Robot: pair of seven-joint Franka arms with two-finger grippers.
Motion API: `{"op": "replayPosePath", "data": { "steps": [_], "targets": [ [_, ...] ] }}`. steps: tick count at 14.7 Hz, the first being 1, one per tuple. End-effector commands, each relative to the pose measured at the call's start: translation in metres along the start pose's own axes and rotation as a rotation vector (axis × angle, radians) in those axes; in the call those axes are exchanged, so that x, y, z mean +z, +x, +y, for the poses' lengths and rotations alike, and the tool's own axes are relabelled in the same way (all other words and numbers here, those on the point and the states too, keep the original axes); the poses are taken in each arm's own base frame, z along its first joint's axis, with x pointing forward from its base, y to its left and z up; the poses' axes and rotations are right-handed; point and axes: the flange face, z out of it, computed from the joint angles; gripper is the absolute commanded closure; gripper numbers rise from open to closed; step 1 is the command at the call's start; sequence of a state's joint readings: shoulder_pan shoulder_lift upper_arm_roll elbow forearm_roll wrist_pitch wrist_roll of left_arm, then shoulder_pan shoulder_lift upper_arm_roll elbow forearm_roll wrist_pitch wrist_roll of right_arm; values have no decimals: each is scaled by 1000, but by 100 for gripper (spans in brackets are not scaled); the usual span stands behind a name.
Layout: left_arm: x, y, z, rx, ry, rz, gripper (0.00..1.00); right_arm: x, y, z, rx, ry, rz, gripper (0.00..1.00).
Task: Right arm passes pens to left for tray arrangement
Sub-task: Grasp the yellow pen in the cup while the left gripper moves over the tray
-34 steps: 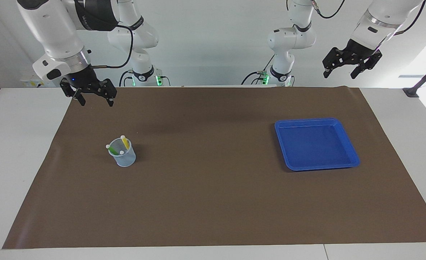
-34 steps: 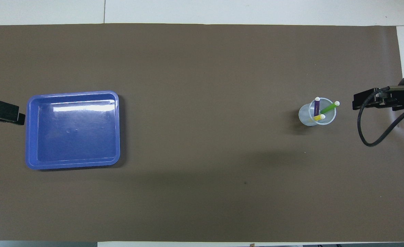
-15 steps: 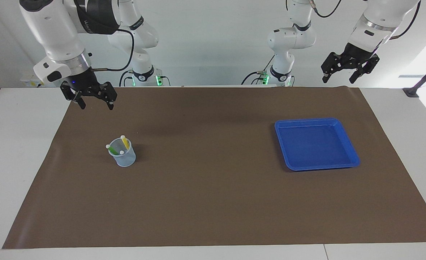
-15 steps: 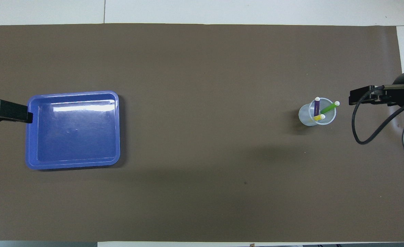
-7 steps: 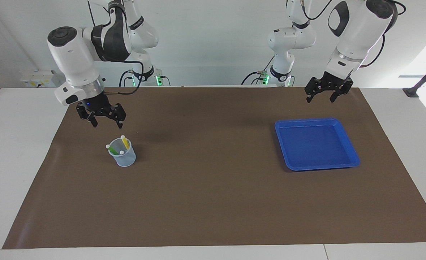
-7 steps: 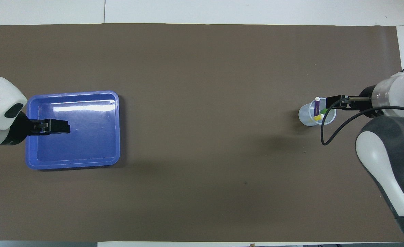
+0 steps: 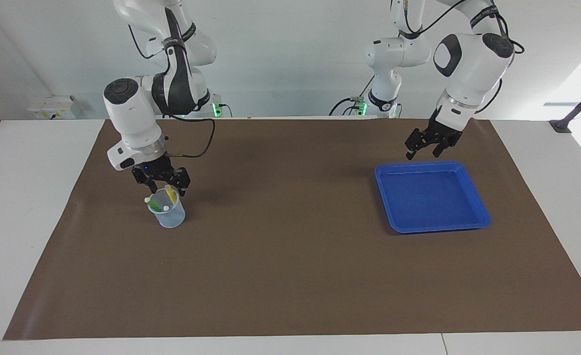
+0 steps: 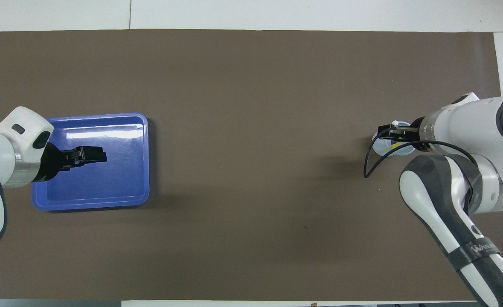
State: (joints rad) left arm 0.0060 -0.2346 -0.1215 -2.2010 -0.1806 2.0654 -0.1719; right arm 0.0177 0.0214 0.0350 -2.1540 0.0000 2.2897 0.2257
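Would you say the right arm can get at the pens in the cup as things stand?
Probably yes. The right gripper hangs just over the pens, which lean in the small cup with their whitish ends poking above the rim. Nothing lies between gripper and pens, and the brown mat around the cup is bare.

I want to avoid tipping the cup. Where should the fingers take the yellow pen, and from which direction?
Grip the yellow pen on its upper shaft, just under the whitish end, coming from straight above. It leans in the pale cup with only the top part above the rim, so the sides are walled off. The right gripper hangs right over the cup; lifting along the pen's lean likely avoids dragging the cup.
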Motion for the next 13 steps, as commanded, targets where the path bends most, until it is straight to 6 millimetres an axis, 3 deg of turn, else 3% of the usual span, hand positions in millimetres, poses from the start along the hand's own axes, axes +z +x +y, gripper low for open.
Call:
{"op": "replayPosePath", "data": {
  "steps": [1, 3, 5, 6, 7, 9, 13],
  "targets": [
    [-1, -6, 2, -16, -13, 15, 0, -1, -8, 2, 24, 18, 0, 26],
    [-1, -5, 3, -17, -13, 15, 0, -1, -8, 2, 23, 16, -3, 45],
    [-1, -5, 0, -20, -13, 14, 0, -1, -9, 2, 23, 16, -9, 50],
    [-2, -4, 0, -23, -13, 17, 0, 0, -10, 2, 20, 13, -18, 60],
    [-2, -4, 0, -23, -13, 15, 0, -1, -11, 2, 15, 11, -24, 78],
    [-1, -5, 2, -26, -13, 12, 0, 0, -13, 3, 7, 7, -42, 100],
    [-1, -6, 2, -37, -12, 7, 0, -2, -11, 2, -39, 9, -39, 100]
  ]
}}
